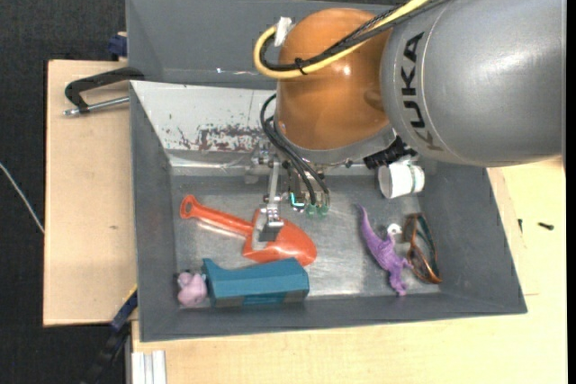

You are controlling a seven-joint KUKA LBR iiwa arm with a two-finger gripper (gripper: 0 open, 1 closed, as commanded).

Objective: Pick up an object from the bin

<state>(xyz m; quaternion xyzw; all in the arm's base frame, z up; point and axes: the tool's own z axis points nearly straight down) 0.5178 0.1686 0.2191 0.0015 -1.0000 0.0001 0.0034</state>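
The gripper (267, 229) hangs low in the bin (151, 220), just up-view of the blue block (256, 280) that lies along the near wall. Its tip sits right at the orange scoop (286, 247), at the spot where the scoop's thin handle meets its broad head. Whether the gripper is wide, narrow or gripping cannot be told from this angle.

The scoop looks like smooth, glossy plastic. Its rounded, shallow head lies just beside the block's upper right edge, and its straight handle runs away up-view and left of the block, ending in a small flared knob.

The block itself is a long, flat-sided rectangular piece with a matte teal-blue face. A small, lumpy, pale pink figure (191, 288) touches the block's left end. Well to the right of the block lies a slim, rubbery purple dinosaur (387, 253), and just beyond it a curved brown thing (423, 254) too small to make out. The bin is dull grey metal, scuffed with dark specks on its far wall.
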